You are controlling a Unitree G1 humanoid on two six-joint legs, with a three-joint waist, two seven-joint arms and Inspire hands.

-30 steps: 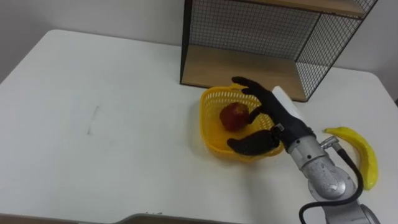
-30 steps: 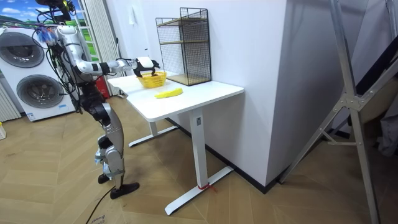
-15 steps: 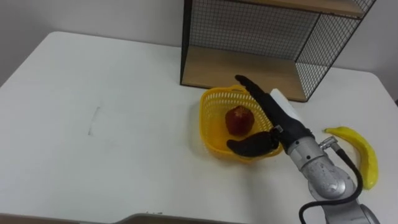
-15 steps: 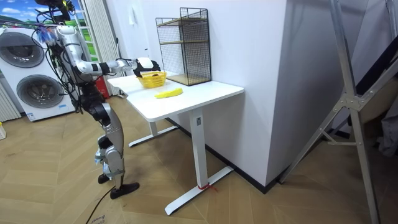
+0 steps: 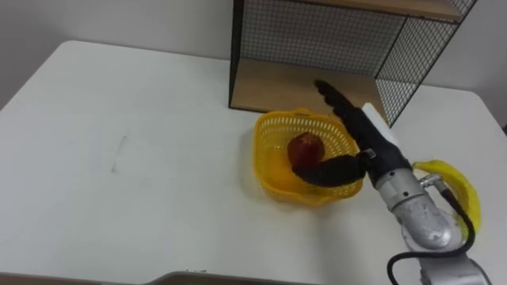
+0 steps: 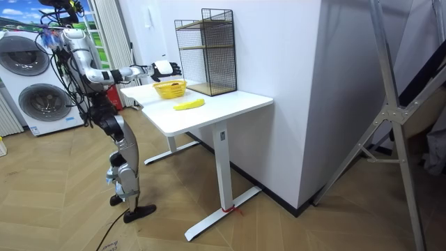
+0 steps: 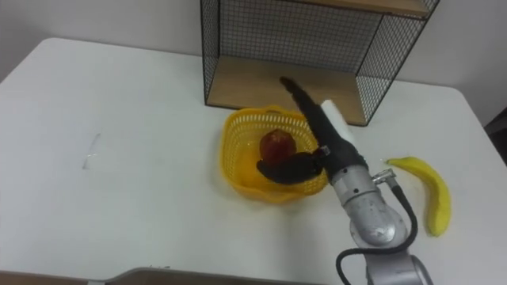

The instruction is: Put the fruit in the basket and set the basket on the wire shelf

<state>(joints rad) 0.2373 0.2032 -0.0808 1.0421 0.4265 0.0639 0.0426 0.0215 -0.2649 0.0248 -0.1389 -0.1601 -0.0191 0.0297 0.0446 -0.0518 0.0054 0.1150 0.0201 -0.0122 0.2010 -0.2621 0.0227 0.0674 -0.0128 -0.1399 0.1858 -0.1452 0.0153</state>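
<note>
The wire shelf (image 5: pixel 317 39), at twelve o'clock from the basket (image 5: pixel 273 150), is cut off by the top edge, its upper levels out of the picture. The right hand's (image 5: pixel 360 134) thumb lies across the basket's rim at four o'clock and hides the apple's (image 5: pixel 305 145) lower edge. In the left eye view the forearm covers part of the banana (image 5: pixel 453 174), at three o'clock from the basket. The worktop's (image 5: pixel 119 158) near edge is cut off at six o'clock.

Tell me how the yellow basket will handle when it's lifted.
The basket looks like thin open-weave plastic, so it is probably light and slightly flexible. The apple lies loose inside and may roll, shifting the weight.
</note>
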